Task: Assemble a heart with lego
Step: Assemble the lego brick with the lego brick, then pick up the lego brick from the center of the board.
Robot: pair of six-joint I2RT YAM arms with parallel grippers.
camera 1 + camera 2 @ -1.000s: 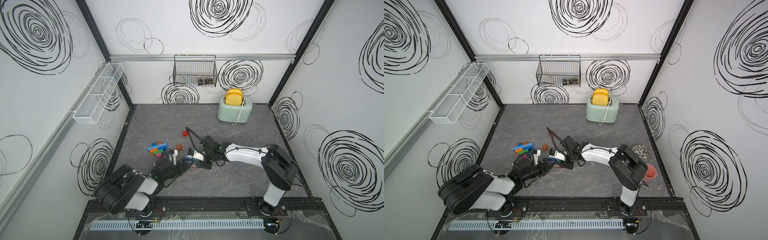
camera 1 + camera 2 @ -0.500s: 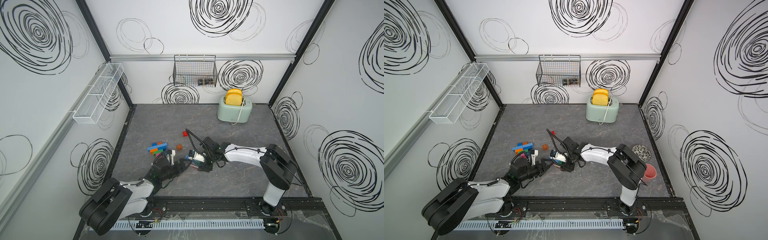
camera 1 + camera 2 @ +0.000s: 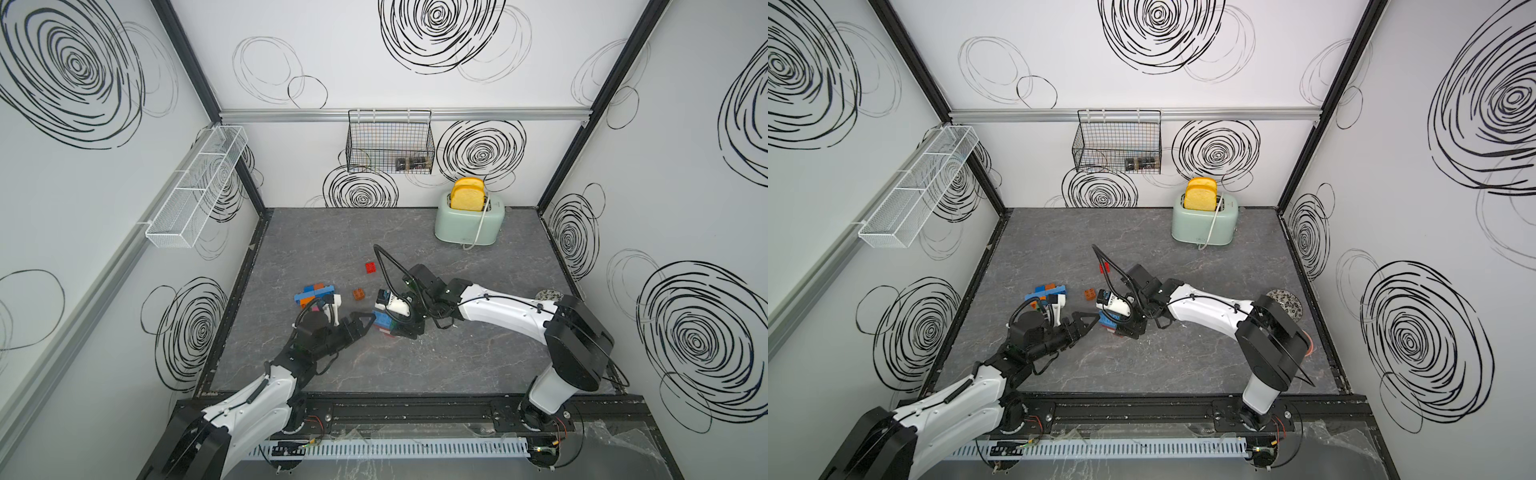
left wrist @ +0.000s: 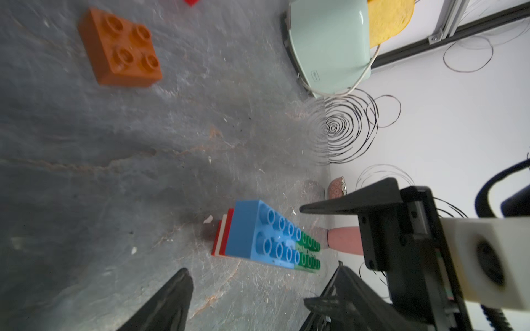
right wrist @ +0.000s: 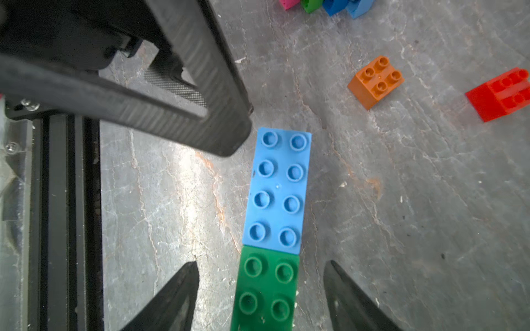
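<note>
Nearest the front rail, the left gripper (image 3: 365, 321) lies low over the grey tabletop (image 3: 457, 365), jaws spread wide and holding nothing. Its tips point at the near end of the partly built lego strip just beyond them.

That strip rests flat on the tabletop between the two arms. It is a blue brick (image 5: 276, 189) butted end to end against a green brick (image 5: 265, 289), studs up. The left wrist view shows thin white and red layers (image 4: 221, 239) under the blue one.

The right gripper (image 5: 262, 264) straddles the green end, jaws released, with bare floor showing between each finger and the brick's side walls. Nothing is gripped by either arm.

Hard moulded plastic like this is probably light and stiff, with smooth, fairly slippery sides. A pinch should go across the short width, flat on the side walls and low enough to catch the lower layers too. The blue-green seam looks like the weak spot, since seemingly only the layer below bridges it. Lifting by one end could lever the bricks apart, so a hold close to the seam seems safer. So light a piece will likely skate on the tabletop if pushed from one side only, so the second gripper is useful as a stop.

Further out sit a loose orange brick (image 5: 375, 81) and a red brick (image 5: 500, 96). A small pile of mixed bricks (image 3: 316, 293) lies off to the left. A mint toaster (image 3: 469, 224) stands at the far wall.
</note>
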